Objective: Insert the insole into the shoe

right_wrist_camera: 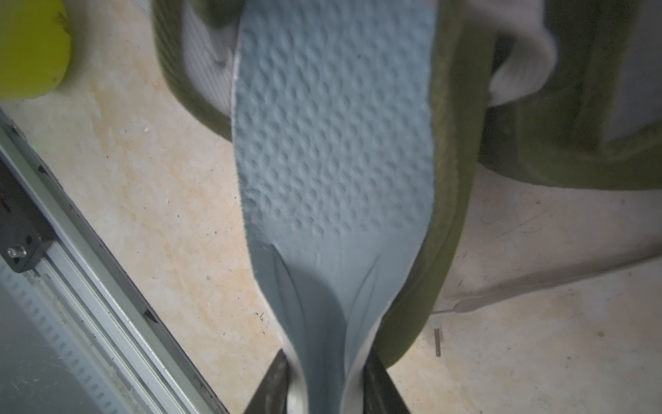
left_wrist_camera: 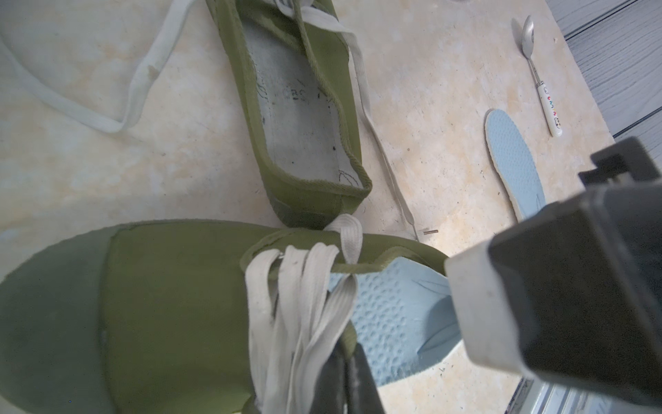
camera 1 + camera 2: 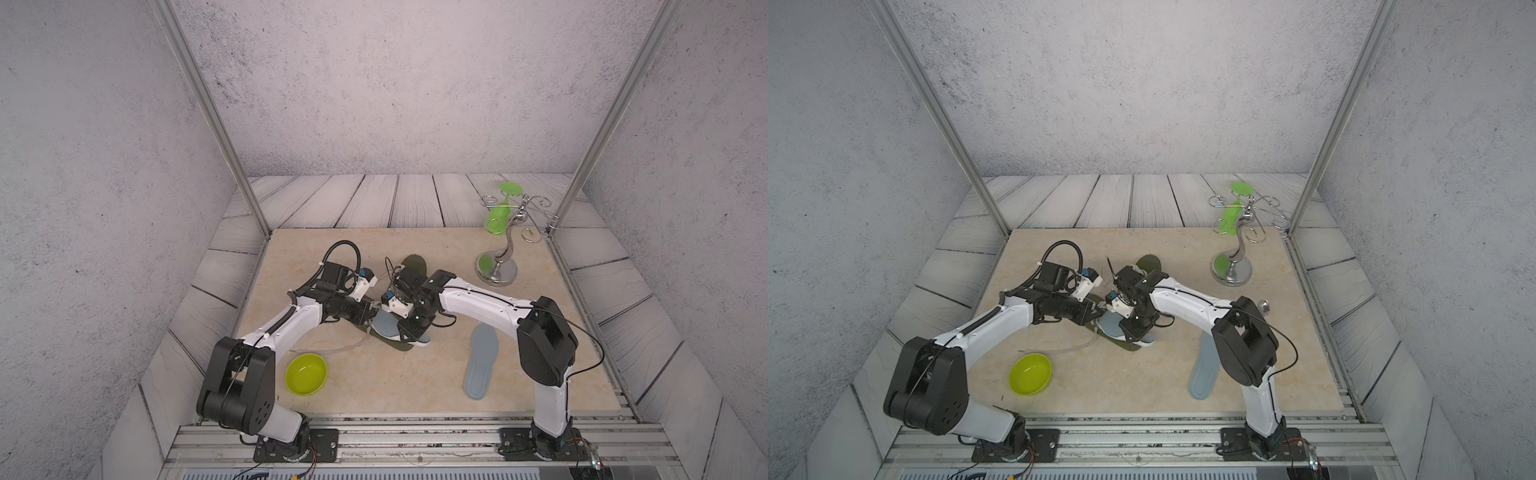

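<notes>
An olive green shoe (image 3: 400,347) (image 2: 172,304) with white laces lies mid-table. A light blue dimpled insole (image 3: 384,324) (image 1: 333,143) runs into its opening, front part inside, heel end sticking out over the rim. My right gripper (image 1: 326,387) holds that heel end, which is pinched into a fold. My left gripper (image 2: 345,380) is shut on the shoe's green edge beside the laces. In both top views the two grippers meet over the shoe (image 3: 1129,347), the left gripper (image 3: 371,312) just left of the right gripper (image 3: 409,328).
A second olive shoe (image 3: 414,264) (image 2: 304,107) lies just behind. Another blue insole (image 3: 482,361) rests at the right, with a spoon (image 3: 1263,306) beyond it. A green bowl (image 3: 306,373) sits front left. A metal stand (image 3: 498,266) with a green glass stands back right.
</notes>
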